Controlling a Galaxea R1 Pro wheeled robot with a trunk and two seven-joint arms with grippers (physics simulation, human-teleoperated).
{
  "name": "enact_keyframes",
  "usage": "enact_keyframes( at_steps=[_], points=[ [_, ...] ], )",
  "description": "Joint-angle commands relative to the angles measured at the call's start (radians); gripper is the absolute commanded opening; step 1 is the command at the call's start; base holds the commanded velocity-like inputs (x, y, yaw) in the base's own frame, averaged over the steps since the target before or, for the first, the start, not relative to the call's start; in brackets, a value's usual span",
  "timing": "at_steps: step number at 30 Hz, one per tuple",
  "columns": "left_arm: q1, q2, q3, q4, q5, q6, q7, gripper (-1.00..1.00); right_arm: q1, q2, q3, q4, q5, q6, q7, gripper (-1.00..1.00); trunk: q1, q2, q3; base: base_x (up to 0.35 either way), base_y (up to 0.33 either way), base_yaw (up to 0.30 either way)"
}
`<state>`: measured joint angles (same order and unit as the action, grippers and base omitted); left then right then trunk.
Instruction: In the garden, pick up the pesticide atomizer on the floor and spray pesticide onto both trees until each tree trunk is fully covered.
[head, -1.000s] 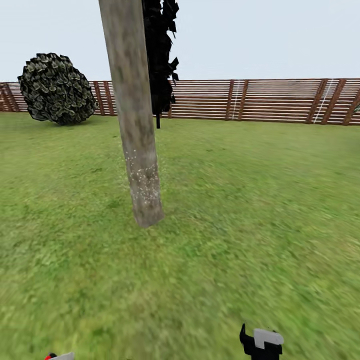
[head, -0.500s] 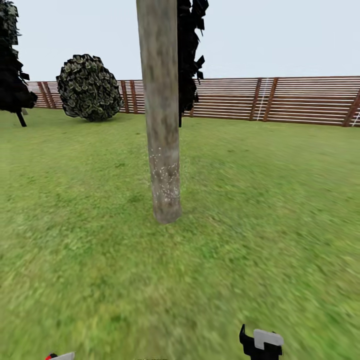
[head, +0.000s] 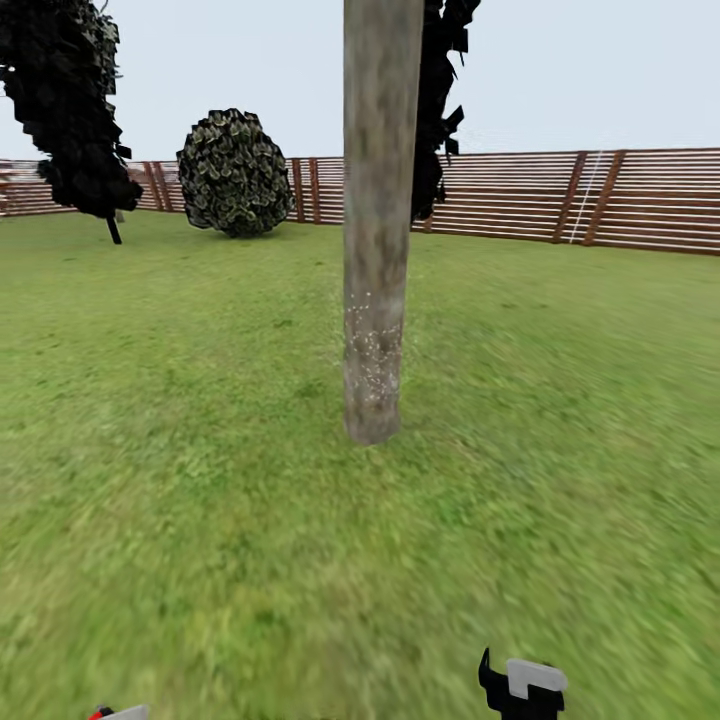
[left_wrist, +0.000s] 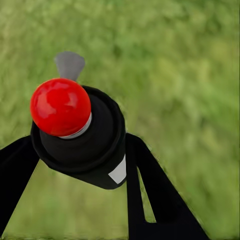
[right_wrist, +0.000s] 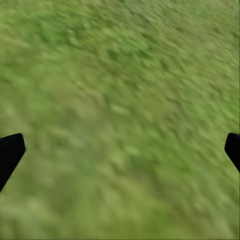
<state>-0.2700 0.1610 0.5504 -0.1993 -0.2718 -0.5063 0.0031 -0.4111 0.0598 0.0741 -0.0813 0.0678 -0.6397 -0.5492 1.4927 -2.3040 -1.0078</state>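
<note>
Your left gripper (left_wrist: 80, 165) is clamped on the pesticide atomizer (left_wrist: 82, 137), its red knob facing the wrist camera over the grass (left_wrist: 190, 75). Your right gripper (right_wrist: 120, 150) hangs empty, fingers spread wide apart above the lawn. In the head view, the tree trunk (head: 378, 220) stands at twelve o'clock, upright, with white pesticide specks (head: 372, 350) dotting its lower part. The fence (head: 560, 200) runs behind it, with a round bush (head: 235, 172) at eleven o'clock.
</note>
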Motion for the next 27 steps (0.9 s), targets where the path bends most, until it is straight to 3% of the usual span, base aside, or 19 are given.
enact_keyframes(
  at_steps=[1,27],
  points=[
    [0.0,0.0,0.0,0.0,0.0,0.0,0.0,-1.0,0.0,0.0,0.0,0.0,0.0,0.0,0.0,1.0,0.0,0.0,0.0,0.0,0.0,0.282],
    [0.0,0.0,0.0,0.0,-0.003,0.0,0.0,-1.0,0.0,0.0,0.001,0.0,0.001,0.0,0.0,1.0,0.0,0.0,-0.012,0.0,0.0,0.281]
  ],
)
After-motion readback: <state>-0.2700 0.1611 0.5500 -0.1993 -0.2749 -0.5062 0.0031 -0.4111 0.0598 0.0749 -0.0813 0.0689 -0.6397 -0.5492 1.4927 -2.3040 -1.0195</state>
